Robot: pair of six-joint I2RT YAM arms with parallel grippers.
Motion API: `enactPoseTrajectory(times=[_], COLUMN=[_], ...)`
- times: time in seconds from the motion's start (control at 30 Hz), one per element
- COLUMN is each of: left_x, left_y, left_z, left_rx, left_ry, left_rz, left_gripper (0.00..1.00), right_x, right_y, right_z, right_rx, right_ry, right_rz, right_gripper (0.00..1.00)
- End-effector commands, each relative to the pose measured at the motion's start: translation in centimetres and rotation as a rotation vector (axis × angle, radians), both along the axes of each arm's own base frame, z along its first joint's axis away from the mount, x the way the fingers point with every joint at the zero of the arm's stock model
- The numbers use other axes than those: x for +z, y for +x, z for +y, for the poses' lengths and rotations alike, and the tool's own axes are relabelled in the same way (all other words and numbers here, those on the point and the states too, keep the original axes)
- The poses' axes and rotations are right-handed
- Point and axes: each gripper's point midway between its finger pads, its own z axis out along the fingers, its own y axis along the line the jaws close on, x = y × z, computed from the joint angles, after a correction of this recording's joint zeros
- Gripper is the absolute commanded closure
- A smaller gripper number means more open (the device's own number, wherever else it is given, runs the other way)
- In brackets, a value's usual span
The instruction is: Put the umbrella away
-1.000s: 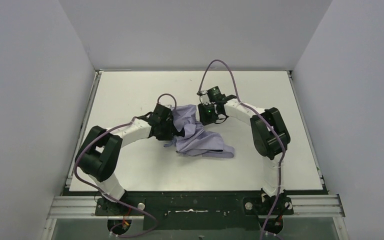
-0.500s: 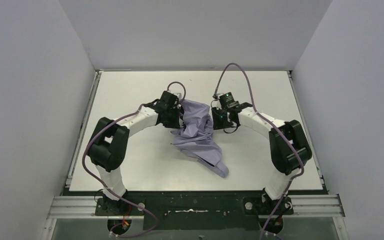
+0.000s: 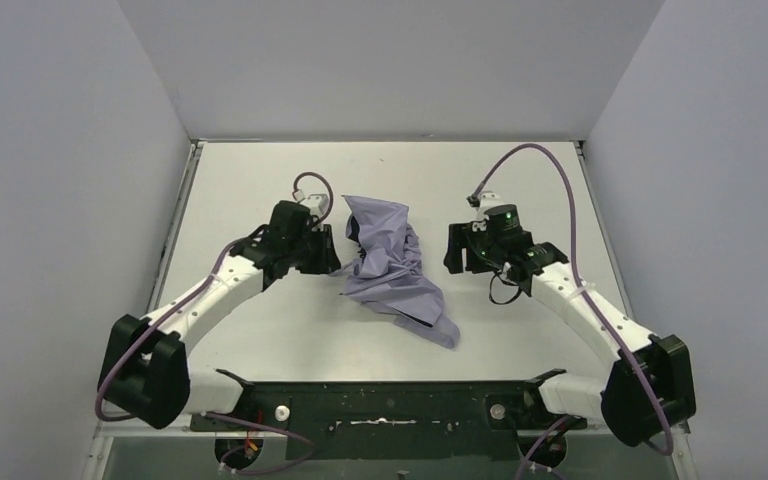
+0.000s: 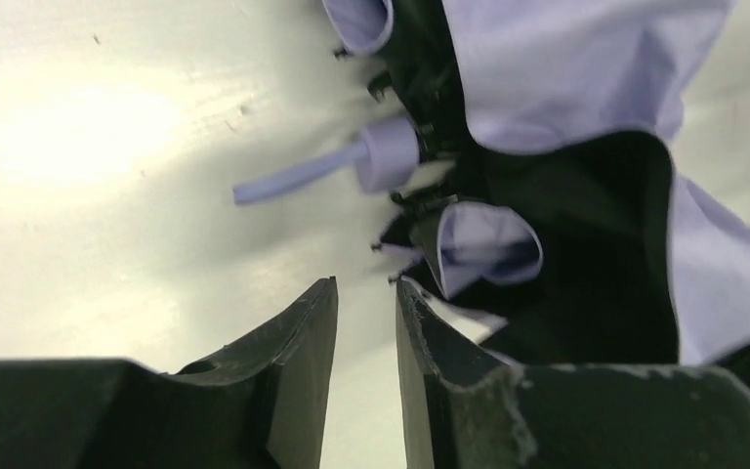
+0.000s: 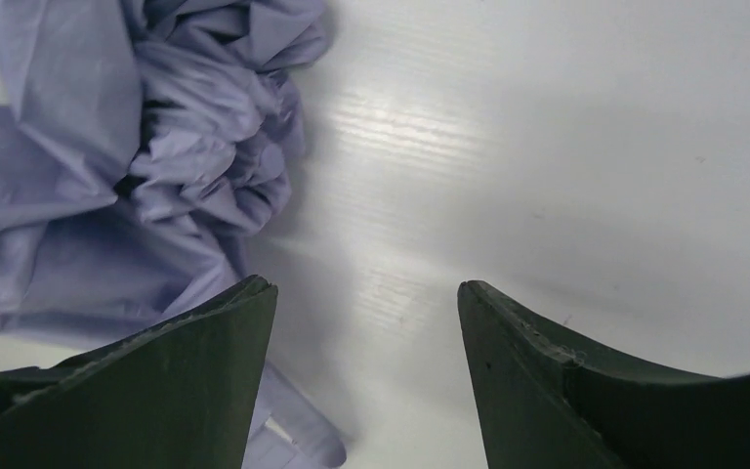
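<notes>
Now your umbrella (image 3: 392, 262) lies crumpled mid-table (image 3: 260, 180), lavender canopy bunched, black lining showing, with the left gripper (image 4: 366, 288) at its 9 o'clock barely parted and empty, and the right gripper (image 5: 366, 285) at 3 o'clock spread wide.

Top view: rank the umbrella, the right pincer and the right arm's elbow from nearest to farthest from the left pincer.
From the left pincer:
1. umbrella, just to its right, mid-table.
2. right pincer, beyond the umbrella.
3. right arm's elbow, at the near right corner.
</notes>
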Motion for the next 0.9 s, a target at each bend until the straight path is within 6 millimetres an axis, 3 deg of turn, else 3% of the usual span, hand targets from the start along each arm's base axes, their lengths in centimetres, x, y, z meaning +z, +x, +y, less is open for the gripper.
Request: enactPoseTrajectory(times=[0.0,0.13,0.23,0.4,0.43,0.57,0.7,0.87], left_x=[2.3,2.3,3.0,5.5,6.2,8.6,9.5,9.6], left_y=[-1.8,-2.5,-2.7,-2.3,-2.0,-1.0,-0.2,0.6], left_z=[-0.9,-0.4,-1.4,-3.5,-3.8,-4.0,-3.9,-5.2], left_rx=[-0.032,-0.021,-0.056,-0.109,-0.112,-0.097,-0.072,-0.068], left_ry=[-0.134,-0.136,-0.194,-0.316,-0.331,-0.342,-0.33,-0.375], left_rz=[-0.063,-0.064,-0.084,-0.141,-0.155,-0.203,-0.207,-0.183], left_gripper=[0.73,0.73,0.72,0.63,0.57,0.47,0.37,0.3], right_x=[3.9,6.1,6.7,6.9,6.9,6.1,4.8,2.5], right_y=[-1.7,-3.0,-3.7,-2.4,-2.0,-1.3,-2.1,-2.1], right_z=[3.0,5.9,8.6,10.7,10.7,11.7,13.2,13.4], right_rx=[0.143,0.268,0.365,0.324,0.296,0.272,0.314,0.282], right_ry=[0.145,0.177,0.172,0.139,0.137,0.174,0.239,0.258], right_rz=[-0.117,-0.174,-0.173,-0.166,-0.165,-0.139,-0.085,-0.049], right_gripper=[0.29,0.29,0.28,0.28,0.29,0.35,0.4,0.48])
